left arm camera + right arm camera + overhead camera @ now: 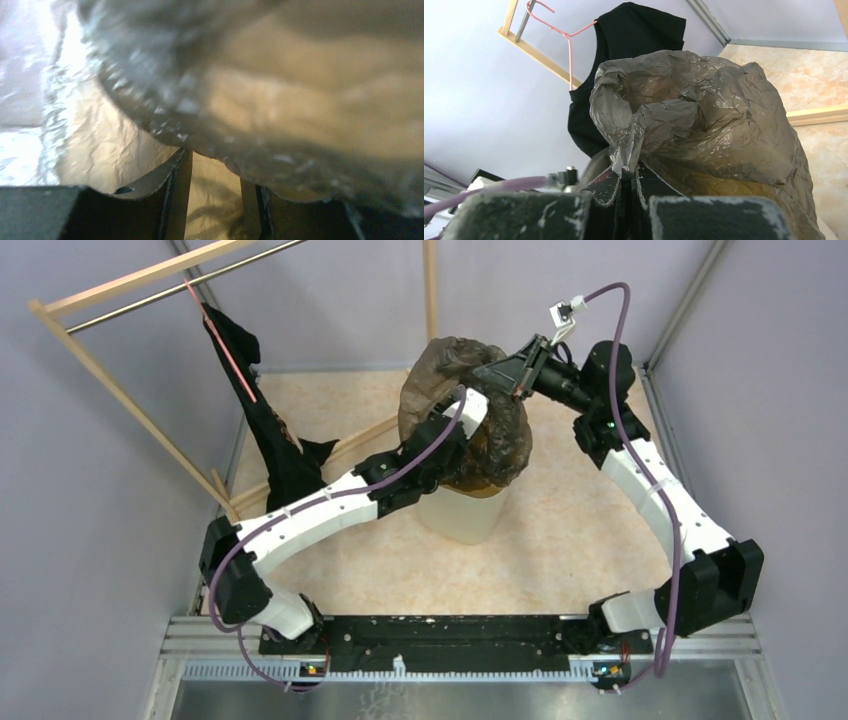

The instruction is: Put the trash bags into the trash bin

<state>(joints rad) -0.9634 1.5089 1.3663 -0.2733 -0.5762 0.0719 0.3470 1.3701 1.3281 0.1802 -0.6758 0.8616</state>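
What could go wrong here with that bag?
The right hand pinches only a thin fold of the trash bag, so the film might slip out or tear. The bag looks wider than the trash bin beneath it, so it could drape outside the rim or tip the bin.

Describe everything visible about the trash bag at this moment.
The trash bag is thin, crinkled, translucent grey-brown plastic, billowed into a tall lump above the cream trash bin, its lower part covering the bin's mouth. The right end effector pinches a twisted, gathered fold of it. The left end effector pushes into its side, jaws apart.
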